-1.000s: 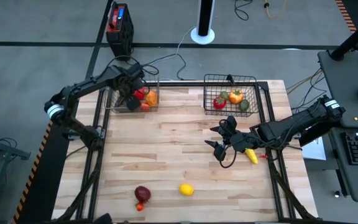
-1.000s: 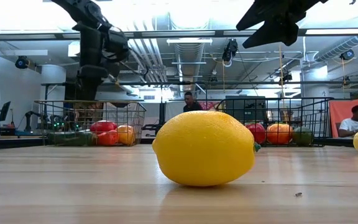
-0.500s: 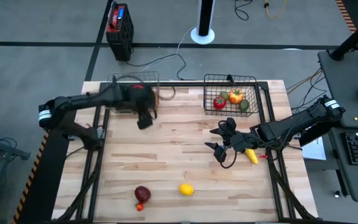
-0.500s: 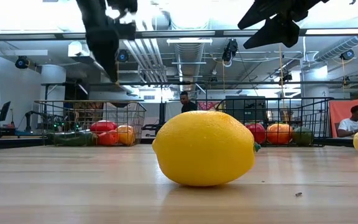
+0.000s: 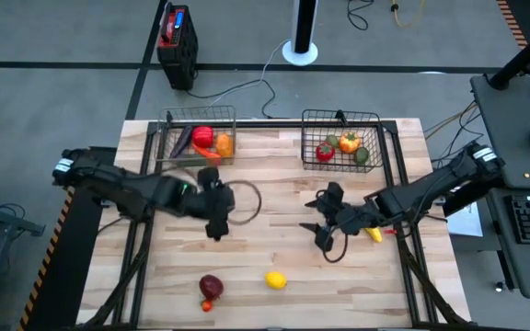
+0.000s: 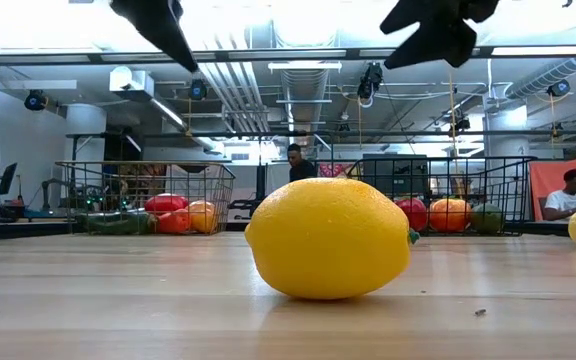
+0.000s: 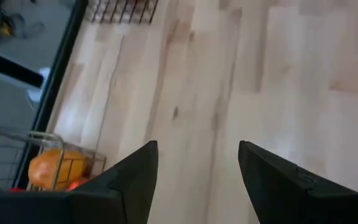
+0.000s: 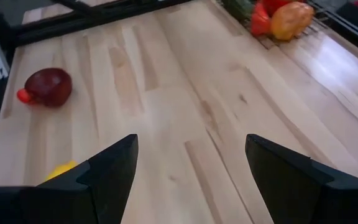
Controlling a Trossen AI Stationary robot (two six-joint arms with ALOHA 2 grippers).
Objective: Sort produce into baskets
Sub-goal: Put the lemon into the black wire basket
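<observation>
We see the smooth, rounded yellow toy lemon (image 5: 276,280) on the table's near part; it looks light and slippery, so we should grip its middle. Left gripper (image 5: 215,227) and right gripper (image 5: 320,235) are open, empty.

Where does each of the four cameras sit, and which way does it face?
High: overhead, straight down; both arms, lemon.
Low: table height, level across; lemon close, arms above.
Left wrist: past its open fingers at bare wood.
Right wrist: past its open fingers; dark red piece.
Shared: high and low both show the lemon.
</observation>
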